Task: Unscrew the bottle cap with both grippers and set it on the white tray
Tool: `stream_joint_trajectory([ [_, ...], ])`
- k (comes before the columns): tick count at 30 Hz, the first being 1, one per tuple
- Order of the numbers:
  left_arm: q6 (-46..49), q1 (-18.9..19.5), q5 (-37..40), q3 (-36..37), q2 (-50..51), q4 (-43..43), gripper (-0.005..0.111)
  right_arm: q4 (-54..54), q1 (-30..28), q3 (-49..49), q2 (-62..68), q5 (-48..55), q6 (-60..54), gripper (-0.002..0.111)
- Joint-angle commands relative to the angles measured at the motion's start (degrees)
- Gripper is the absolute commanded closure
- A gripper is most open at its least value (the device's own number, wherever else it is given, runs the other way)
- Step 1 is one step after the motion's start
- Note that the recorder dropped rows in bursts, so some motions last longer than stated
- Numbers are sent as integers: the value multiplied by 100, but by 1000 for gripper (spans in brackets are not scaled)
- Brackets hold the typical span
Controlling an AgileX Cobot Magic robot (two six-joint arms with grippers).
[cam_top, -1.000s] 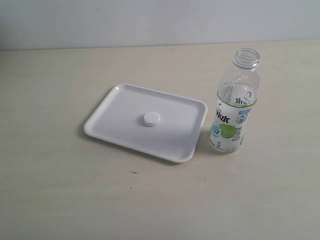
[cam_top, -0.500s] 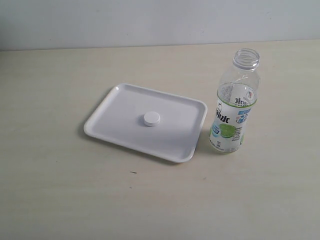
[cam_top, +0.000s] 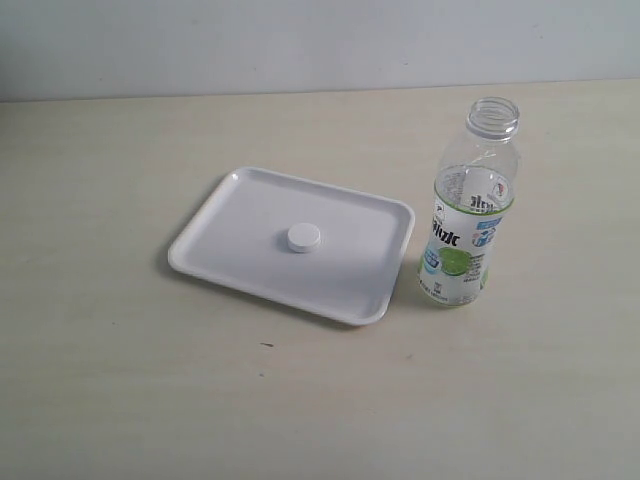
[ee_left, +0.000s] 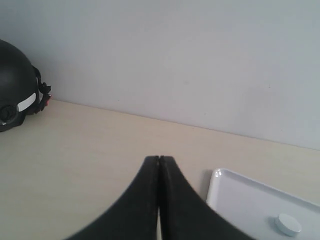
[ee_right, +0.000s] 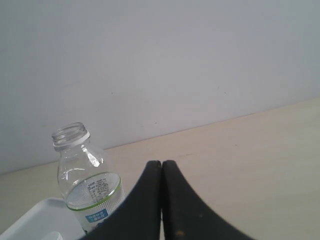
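Note:
The small white bottle cap (cam_top: 303, 238) lies flat near the middle of the white tray (cam_top: 230, 215). Just right of the tray stands the clear bottle (cam_top: 466, 215), upright and with its mouth uncovered. Neither arm shows in the exterior view. In the left wrist view my left gripper (ee_left: 159, 159) is shut and empty above the table, with the tray (ee_left: 240, 200) and the cap (ee_left: 288, 224) off to one side. My right gripper (ee_right: 161, 163) is also shut on nothing, with the bottle (ee_right: 85, 180) standing beside it and a corner of the tray (ee_right: 35, 220) below.
A black helmet-like object (ee_left: 15, 85) sits at the table's edge by the wall in the left wrist view. A pale wall (cam_top: 320, 45) runs behind the light wooden table (cam_top: 320, 400).

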Motion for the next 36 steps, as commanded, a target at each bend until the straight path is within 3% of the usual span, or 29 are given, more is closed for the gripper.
stream_joint_trajectory([
  [1, 154, 21, -19, -3, -32, 155, 107, 2, 8, 30, -35, -29, 1, 108],
  [5, 479, 21, 5, -3, -32, 155, 107, 2, 8, 30, -35, -29, 1, 108],
  [36, 431, 21, 5, -3, -32, 155, 107, 2, 8, 30, -35, 9, -2, 108],
])
